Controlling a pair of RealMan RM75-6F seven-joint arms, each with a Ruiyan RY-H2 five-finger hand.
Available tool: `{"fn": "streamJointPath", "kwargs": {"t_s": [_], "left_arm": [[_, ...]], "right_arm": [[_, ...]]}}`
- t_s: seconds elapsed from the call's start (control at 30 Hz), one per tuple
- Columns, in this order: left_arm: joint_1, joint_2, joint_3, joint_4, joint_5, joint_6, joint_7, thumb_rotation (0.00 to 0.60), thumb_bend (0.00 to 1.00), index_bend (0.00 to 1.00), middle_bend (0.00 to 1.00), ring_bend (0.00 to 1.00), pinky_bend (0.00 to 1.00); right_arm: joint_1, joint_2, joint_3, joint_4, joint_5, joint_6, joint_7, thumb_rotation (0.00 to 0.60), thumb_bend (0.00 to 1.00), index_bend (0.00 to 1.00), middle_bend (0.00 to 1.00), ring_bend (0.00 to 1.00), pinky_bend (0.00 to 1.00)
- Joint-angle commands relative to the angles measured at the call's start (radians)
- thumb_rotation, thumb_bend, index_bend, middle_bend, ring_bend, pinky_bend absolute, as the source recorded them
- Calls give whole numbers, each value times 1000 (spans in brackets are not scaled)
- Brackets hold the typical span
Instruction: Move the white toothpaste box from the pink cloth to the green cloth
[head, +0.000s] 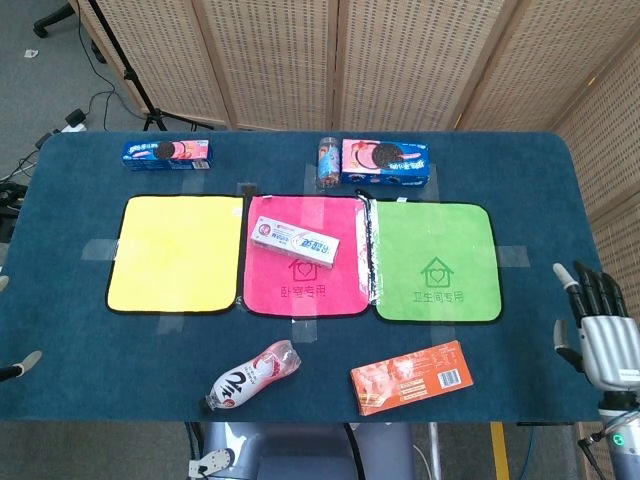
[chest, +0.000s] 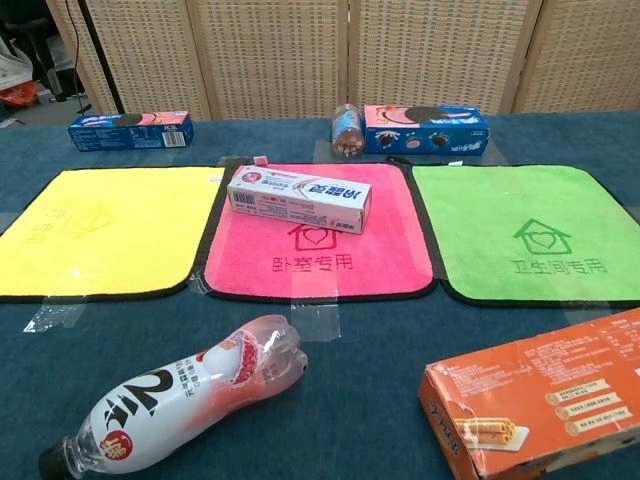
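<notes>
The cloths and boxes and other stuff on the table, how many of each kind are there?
Cloths: 3 (yellow cloth, pink cloth, green cloth)
Boxes: 4 (white toothpaste box, left cookie box, right cookie box, orange box)
Bottles: 1 (bottle)
Snack tubes: 1 (tube)
Total: 9

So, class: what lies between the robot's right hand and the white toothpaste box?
In the head view, the green cloth lies between the right hand and the white toothpaste box, along with bare blue table and the pink cloth's edge.
</notes>
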Motion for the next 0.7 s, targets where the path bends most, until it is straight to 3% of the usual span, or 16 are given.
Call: {"fn": "streamJointPath", "kwargs": {"t_s": [0.03, 0.13, 0.3, 0.43, 0.7], "left_arm": [[-14, -8, -11, 4, -24, -22, 9, 600, 0, 0, 0, 0, 0], [-32, -10, -22, 3, -50, -51, 13, 600, 0, 0, 0, 0, 0], [-51, -22, -43, 13, -96, -77, 29, 600, 0, 0, 0, 0, 0], [-57, -24, -59, 17, -121, -76, 33, 600, 0, 0, 0, 0, 0], [-66, -29, -70, 22, -164, -88, 60, 600, 0, 0, 0, 0, 0]], "right_arm": [[98, 32, 14, -49, -47, -119, 47, 600, 904, 120, 0, 0, 0], [212, 74, 31, -117, -78, -266, 103, 600, 998, 125, 0, 0, 0], [373, 60, 85, -161, -57, -446, 76, 600, 1000, 124, 0, 0, 0], [549, -36, 162, -140, 26, -619, 21, 600, 1000, 141, 1, 0, 0], [761, -263, 217, 3, 137, -746, -129, 600, 1000, 179, 40, 0, 0]]}}
